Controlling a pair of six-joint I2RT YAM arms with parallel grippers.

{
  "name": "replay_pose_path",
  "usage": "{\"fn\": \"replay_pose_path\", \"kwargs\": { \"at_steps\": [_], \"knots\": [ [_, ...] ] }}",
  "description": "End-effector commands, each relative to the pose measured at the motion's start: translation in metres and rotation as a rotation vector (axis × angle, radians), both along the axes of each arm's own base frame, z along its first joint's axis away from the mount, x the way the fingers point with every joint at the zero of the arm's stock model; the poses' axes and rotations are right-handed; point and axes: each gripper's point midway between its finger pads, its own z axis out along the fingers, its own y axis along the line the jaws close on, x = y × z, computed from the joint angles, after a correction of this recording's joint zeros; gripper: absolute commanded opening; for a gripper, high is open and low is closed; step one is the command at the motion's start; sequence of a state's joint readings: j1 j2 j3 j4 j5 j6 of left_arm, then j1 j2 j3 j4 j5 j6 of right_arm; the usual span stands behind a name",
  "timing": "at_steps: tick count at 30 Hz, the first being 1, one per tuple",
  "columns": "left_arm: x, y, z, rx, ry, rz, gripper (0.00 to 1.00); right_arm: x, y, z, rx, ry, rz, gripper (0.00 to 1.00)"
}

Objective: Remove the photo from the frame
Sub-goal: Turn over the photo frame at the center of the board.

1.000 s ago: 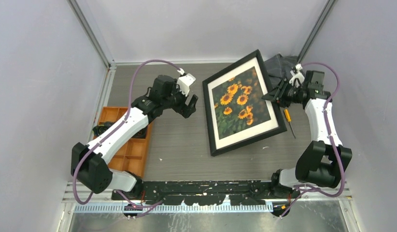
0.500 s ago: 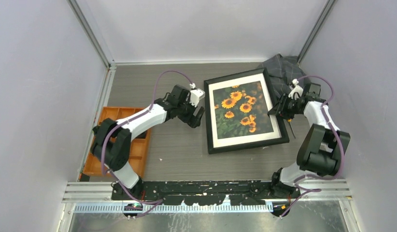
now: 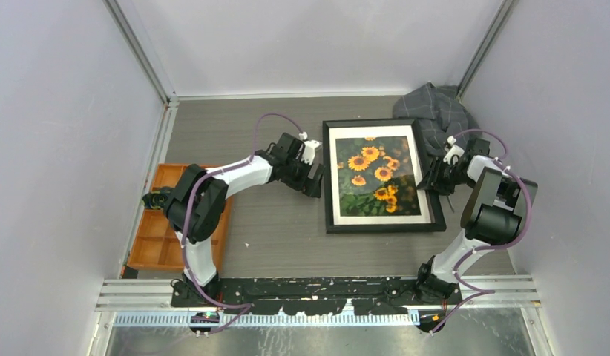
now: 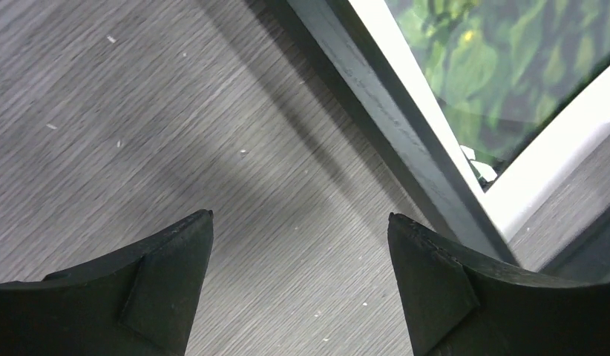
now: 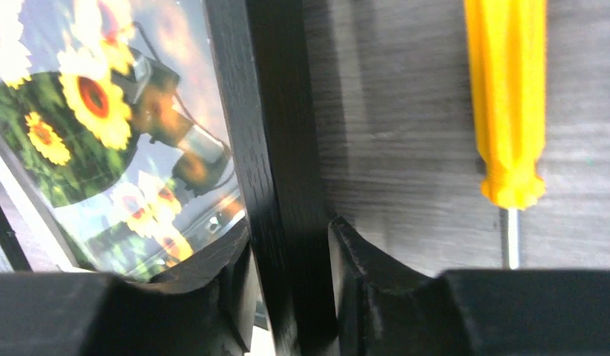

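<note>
The black-bordered frame (image 3: 328, 178) lies face up at mid table, sides square to the table edges. The sunflower photo (image 3: 376, 174) sits inside it behind the white mat. My right gripper (image 3: 430, 180) is opening around the frame's right border (image 5: 265, 148), one finger over the glass and one outside. My left gripper (image 3: 314, 178) stands open just left of the frame's left border (image 4: 406, 126), with bare table between its fingers (image 4: 168, 282). The photo's green leaves (image 4: 502, 59) show at the top right of the left wrist view.
A yellow-handled screwdriver (image 5: 504, 104) lies on the table just right of the frame, close to my right gripper. A grey checked cloth (image 3: 435, 107) is bunched at the back right. An orange compartment tray (image 3: 161, 245) sits at the left edge.
The frame has turned from tilted to square with the table while my right gripper held its right border. My left gripper moved right, up to the frame's left border.
</note>
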State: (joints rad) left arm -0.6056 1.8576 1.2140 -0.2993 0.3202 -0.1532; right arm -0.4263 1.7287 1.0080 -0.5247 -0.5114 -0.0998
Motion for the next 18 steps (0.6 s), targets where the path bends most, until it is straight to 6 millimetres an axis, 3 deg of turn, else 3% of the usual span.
{"fn": "replay_pose_path", "kwargs": {
  "at_steps": [1,7,11,18],
  "knots": [
    [0.010,-0.024,0.017,-0.096,-0.029,0.001,0.89,-0.014,-0.020,-0.001,-0.080,0.095,-0.065,0.46],
    [0.009,-0.034,0.016,-0.105,-0.012,0.000,0.89,-0.018,-0.016,0.018,-0.081,0.071,0.017,0.59],
    [0.000,-0.043,0.004,-0.093,0.016,-0.018,0.89,-0.016,-0.015,0.030,-0.091,0.032,0.027,0.61],
    [0.001,-0.058,-0.014,-0.103,0.100,0.027,0.93,-0.005,-0.029,0.030,-0.145,0.023,-0.023,0.61]
  ]
}}
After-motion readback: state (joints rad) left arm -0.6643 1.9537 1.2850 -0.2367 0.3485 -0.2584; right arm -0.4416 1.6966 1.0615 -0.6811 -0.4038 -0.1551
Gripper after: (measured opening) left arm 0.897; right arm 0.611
